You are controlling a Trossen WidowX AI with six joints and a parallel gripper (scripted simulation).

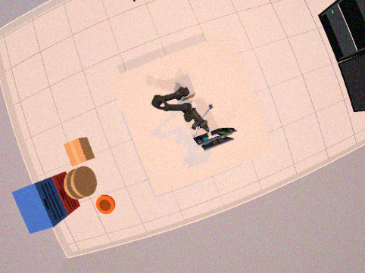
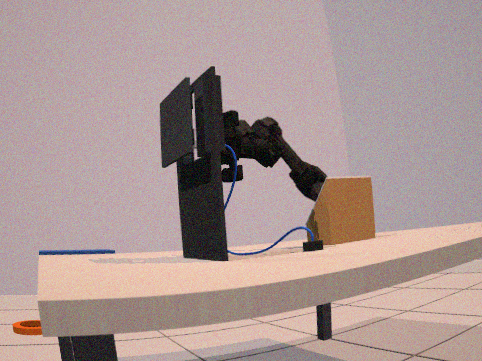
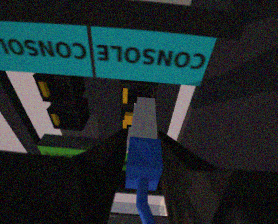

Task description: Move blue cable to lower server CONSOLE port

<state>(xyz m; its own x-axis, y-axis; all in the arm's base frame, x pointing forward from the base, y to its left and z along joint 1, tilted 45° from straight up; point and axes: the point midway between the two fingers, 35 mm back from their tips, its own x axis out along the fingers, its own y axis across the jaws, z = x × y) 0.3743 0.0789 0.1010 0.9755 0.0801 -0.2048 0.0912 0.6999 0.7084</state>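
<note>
The blue plug (image 3: 144, 162) with its pale grey front part is held between the dark fingers of my gripper (image 3: 142, 135) (image 1: 207, 130), which is shut on it. The plug's front end overlaps a dark port opening with yellow contacts (image 3: 125, 95) below the teal CONSOLE label (image 3: 150, 59), upside down in the wrist view. How deep the front end sits, and which server this is, I cannot tell. The blue cable (image 3: 143, 200) (image 2: 236, 170) (image 1: 206, 113) trails from the plug. The dark server assembly (image 1: 223, 132) (image 2: 204, 215) stands upright, hiding the fingertips in the exterior view.
Another dark port pair (image 3: 67, 102) lies left of the plug, with a green label (image 3: 62, 150) below. The cable runs down to a small black block (image 2: 313, 246) (image 1: 210, 106) on the table (image 2: 150, 282). A brown box (image 2: 350, 210) stands by the arm's base.
</note>
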